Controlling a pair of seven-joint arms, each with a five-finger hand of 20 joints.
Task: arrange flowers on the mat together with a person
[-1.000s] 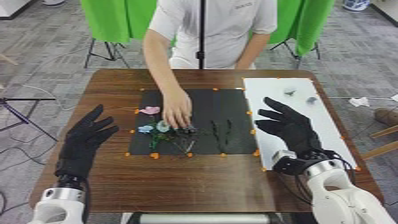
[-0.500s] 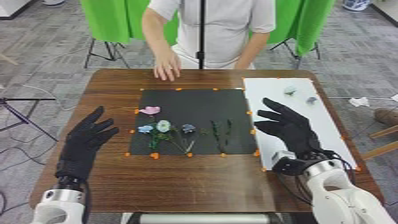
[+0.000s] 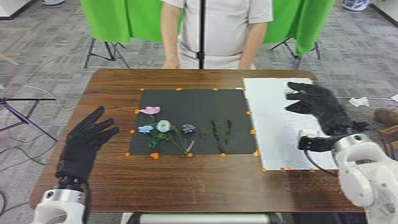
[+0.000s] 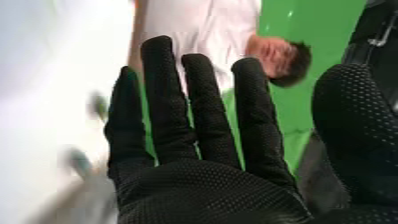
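On the black mat (image 3: 191,102) lie a pink flower (image 3: 151,110), a blue flower (image 3: 145,129), a white flower (image 3: 163,126), a dark blue-grey flower (image 3: 188,128) and green stems (image 3: 216,134). My left hand (image 3: 84,142) is left of the mat, its fingers straight. My right hand (image 3: 322,107) is over the far right part of the white sheet, fingers extended and holding nothing. In the right wrist view the hand (image 4: 209,192) has straight fingers, with two blurred flower heads (image 4: 98,106) on the white surface beside it.
The white sheet (image 3: 271,117) lies right of the mat on the brown table (image 3: 204,185). Orange markers edge both. A person stands behind the far edge, near a thin black pole (image 3: 202,30).
My right hand has moved away from the mat, outward and farther up the white sheet. The person's hand has drawn back from the flowers to the table's far edge.
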